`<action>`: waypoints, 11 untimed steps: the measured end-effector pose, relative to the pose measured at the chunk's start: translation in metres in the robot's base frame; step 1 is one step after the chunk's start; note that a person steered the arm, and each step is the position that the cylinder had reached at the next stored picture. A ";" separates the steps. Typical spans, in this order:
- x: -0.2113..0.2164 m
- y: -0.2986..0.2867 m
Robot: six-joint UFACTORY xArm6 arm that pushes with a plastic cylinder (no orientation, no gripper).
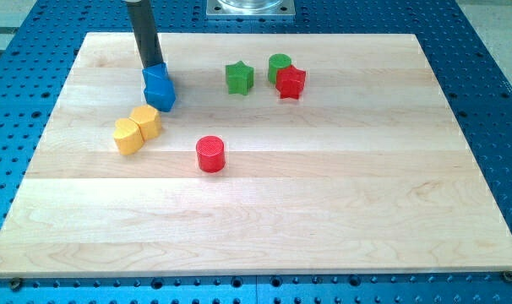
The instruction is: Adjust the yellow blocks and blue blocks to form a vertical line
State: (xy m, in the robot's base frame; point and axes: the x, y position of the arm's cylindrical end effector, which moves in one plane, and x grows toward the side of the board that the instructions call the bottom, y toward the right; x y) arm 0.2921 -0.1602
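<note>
My tip (153, 66) touches the top edge of a blue block (159, 88) at the view's upper left; the dark rod rises from it out of the top of the view. Two blue blocks show, touching each other. Just below and left of them sit two yellow blocks side by side and touching: one (146, 122) close under the blue blocks, the other (128, 136) lower left of it. The blues and the two yellows run in a slanted line going down to the left.
A green star (238, 78), a green cylinder (279, 64) and a red star (291, 83) cluster at the top centre. A red cylinder (210, 154) stands near the middle. The wooden board (340, 203) lies on a blue perforated table.
</note>
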 end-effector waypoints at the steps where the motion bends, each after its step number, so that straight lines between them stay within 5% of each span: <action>1: 0.003 0.000; 11: 0.020 0.005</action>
State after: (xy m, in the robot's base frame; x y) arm 0.3120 -0.1554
